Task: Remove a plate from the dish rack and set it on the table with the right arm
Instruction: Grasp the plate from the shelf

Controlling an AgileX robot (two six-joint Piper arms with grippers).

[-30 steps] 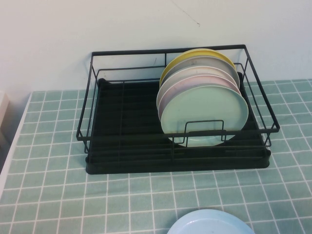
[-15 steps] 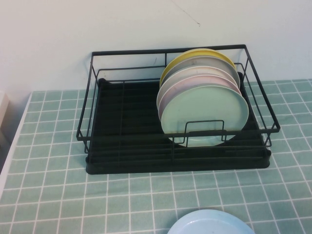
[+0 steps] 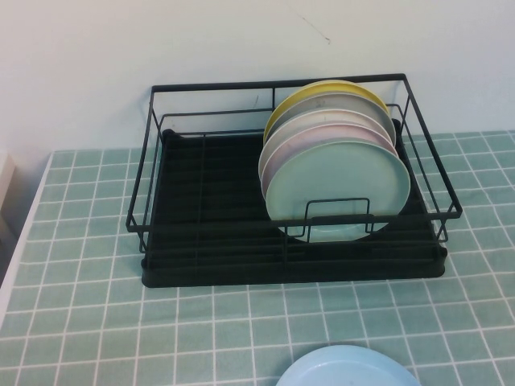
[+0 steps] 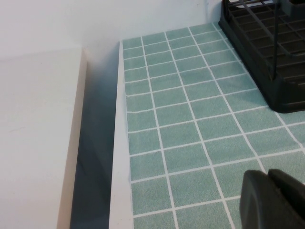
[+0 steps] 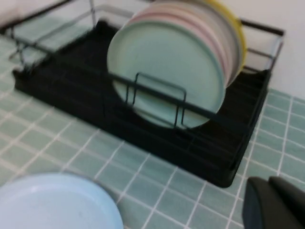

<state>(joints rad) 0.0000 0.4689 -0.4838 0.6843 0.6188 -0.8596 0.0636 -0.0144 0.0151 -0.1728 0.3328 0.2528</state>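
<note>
The pale mint-green plate (image 3: 338, 189) stands upright at the front of a row of several plates in the right half of the black dish rack (image 3: 209, 217). It also shows in the right wrist view (image 5: 167, 71), behind a wire loop of the rack (image 5: 66, 81). My right gripper (image 5: 268, 181) is shut and empty, well above the teal tiled table (image 3: 80, 305), in front of the rack's right corner. My left gripper (image 4: 268, 175) is shut and empty over the tiles, left of the rack (image 4: 267, 52). Neither arm shows in the high view.
A light blue plate (image 3: 346, 368) lies flat on the table at the front edge, also in the right wrist view (image 5: 52, 202). Pink, grey and yellow (image 3: 322, 87) plates stand behind the mint one. A white counter (image 4: 33, 133) lies beyond the table's left edge, across a gap.
</note>
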